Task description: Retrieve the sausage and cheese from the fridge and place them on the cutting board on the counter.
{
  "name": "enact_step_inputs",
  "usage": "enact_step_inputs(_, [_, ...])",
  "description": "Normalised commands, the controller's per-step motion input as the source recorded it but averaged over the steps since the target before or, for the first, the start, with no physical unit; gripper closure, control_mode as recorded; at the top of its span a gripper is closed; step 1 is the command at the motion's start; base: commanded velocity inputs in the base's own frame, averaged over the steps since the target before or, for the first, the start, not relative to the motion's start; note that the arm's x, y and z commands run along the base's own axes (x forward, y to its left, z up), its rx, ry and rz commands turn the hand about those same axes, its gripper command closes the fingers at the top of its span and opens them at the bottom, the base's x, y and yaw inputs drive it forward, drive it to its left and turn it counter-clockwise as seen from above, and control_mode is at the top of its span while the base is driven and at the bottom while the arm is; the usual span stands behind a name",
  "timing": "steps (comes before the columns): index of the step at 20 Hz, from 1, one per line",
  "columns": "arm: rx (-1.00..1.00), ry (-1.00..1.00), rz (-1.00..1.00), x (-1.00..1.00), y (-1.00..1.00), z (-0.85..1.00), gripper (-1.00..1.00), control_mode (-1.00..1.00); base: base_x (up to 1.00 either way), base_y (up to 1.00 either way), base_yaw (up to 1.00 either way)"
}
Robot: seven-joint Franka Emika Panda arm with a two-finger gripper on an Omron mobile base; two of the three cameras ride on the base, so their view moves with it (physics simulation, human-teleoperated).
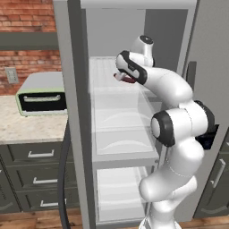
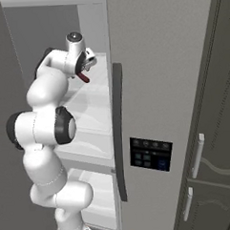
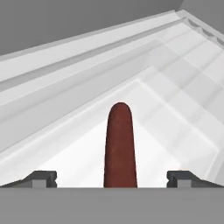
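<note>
Item: sausage (image 3: 119, 146). Dark red-brown link, lying on the translucent white upper shelf (image 3: 175, 127) inside the fridge (image 1: 76, 112). In the hand view it runs straight ahead out from between the jaws, its rounded far end pointing away toward the shelf's back, its near end cut off at the bottom of the view. It sits midway between the two finger tips (image 3: 43, 178), with clear shelf on either side of it; no contact with either tip is visible. In the left base view a short piece of it shows red just beside the wrist; in the right base view it shows as a small red stub just below the hand.

Item: jaws (image 3: 113, 179). Spread wide apart, one tip on each side of the sausage, holding nothing. The arm (image 1: 179, 134) reaches into the open fridge at upper-shelf height.

Item: fridge. Grey, one door swung open, white shelves stacked below the jaws. The shut door (image 2: 158, 86) stands to the jaws' right, with a long dark curved handle (image 2: 119, 131) and a dark control panel (image 2: 150, 154).

Item: counter (image 1: 27, 127). Beige speckled top, well to the left of the jaws, outside the fridge, over dark grey drawers (image 1: 38, 154). A toaster oven (image 1: 42, 95) stands on it against a brick wall (image 1: 27, 18).
</note>
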Motion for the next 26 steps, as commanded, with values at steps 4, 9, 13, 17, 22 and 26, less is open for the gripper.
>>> enact_step_inputs(4, [0.00,0.07,0.00,0.58,0.00,0.00,-1.00,-1.00,0.00,0.00,0.00])
enact_step_inputs(9, [0.00,0.13,0.00,0.40,0.00,-0.04,-1.00,-1.00,0.00,0.00,0.00])
enact_step_inputs(13, [0.00,0.05,-0.02,-0.05,0.00,-0.12,-1.00,-1.00,0.00,0.00,0.00])
enact_step_inputs(17, [0.00,0.00,-0.04,-0.16,0.00,-0.22,-1.00,-1.00,0.00,0.00,0.00])
enact_step_inputs(22, [0.00,0.00,-0.07,-0.15,0.00,-0.46,-1.00,-1.00,0.00,0.00,0.00])
enact_step_inputs(26, [0.00,-0.01,-0.05,-0.05,0.01,-0.45,-1.00,-1.00,0.00,0.00,0.00])
